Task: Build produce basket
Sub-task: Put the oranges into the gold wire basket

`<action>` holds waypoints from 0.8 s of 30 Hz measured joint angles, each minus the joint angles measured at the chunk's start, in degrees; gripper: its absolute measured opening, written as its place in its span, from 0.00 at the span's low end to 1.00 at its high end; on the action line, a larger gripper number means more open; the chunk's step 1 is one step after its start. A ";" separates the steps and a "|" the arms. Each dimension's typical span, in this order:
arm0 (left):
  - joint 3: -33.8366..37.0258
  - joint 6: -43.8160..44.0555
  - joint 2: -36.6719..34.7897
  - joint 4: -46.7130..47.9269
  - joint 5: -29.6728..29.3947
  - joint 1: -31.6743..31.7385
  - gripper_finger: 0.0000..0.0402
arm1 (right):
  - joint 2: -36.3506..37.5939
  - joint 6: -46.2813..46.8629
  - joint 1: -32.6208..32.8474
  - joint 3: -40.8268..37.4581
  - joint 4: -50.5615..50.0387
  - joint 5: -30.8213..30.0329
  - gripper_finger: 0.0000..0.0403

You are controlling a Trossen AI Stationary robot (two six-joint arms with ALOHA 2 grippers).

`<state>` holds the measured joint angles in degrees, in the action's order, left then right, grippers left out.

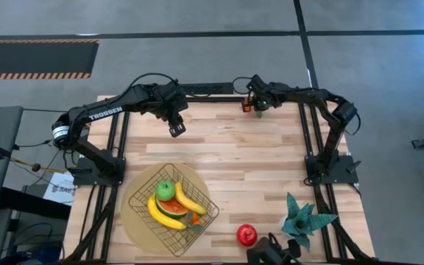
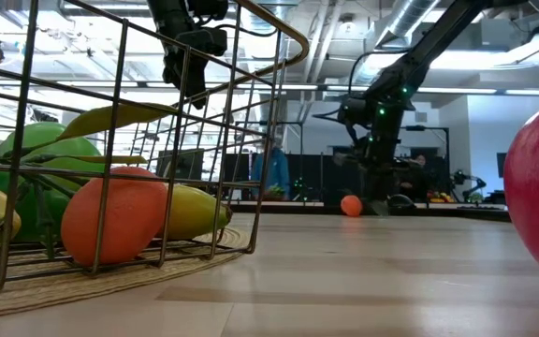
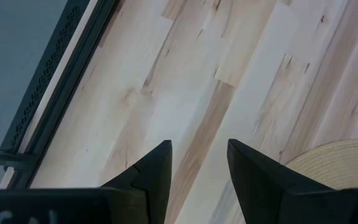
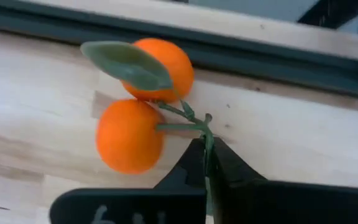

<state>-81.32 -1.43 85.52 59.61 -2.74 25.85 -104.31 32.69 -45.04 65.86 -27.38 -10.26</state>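
Two small leafy oranges [image 4: 129, 135] joined by a green stem lie on the wood at the table's far edge [image 1: 247, 107]. My right gripper [image 4: 207, 163] is shut on that stem. My left gripper [image 3: 199, 163] hangs open and empty above bare wood at the far left [image 1: 177, 129]. The wire basket [image 1: 140, 197] stands near the front left on a tan disc. In it lie a green apple [image 1: 166, 191], two bananas [image 1: 190, 199] and a red-orange wedge [image 1: 174, 208]. A shiny red fruit [image 1: 246, 235] rests on the table near the front edge. My right gripper pinches the oranges' thin green stem [image 4: 208, 138] between its two fingertips, at the end away from the fruits. The fingers slant down from above, in line with the stem. Both oranges rest on the table just beyond the fingertips, and the leaf [image 4: 129, 62] lies over the farther one.
A teal spiky plant [image 1: 304, 219] stands at the front right, next to the red fruit. A dark frame rail [image 4: 260, 59] runs along the far edge just behind the oranges. Bare wood lies between the oranges and the basket. The tan disc [image 3: 340, 162] shows in the left wrist view.
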 joint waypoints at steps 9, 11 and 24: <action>0.00 0.57 0.01 0.60 -0.02 0.02 0.36 | 4.38 -1.06 8.13 7.61 -6.37 -0.13 0.00; 0.00 0.44 0.00 1.01 -0.02 0.02 0.36 | 6.90 -1.34 11.02 9.82 -8.62 -0.58 0.00; 0.00 -2.03 0.00 1.11 -0.02 0.02 0.36 | 24.53 8.36 39.61 15.91 -16.31 -13.30 0.00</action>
<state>-81.32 -3.46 85.52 60.73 -2.76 25.87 -79.79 41.05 -5.43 81.78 -43.68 -23.56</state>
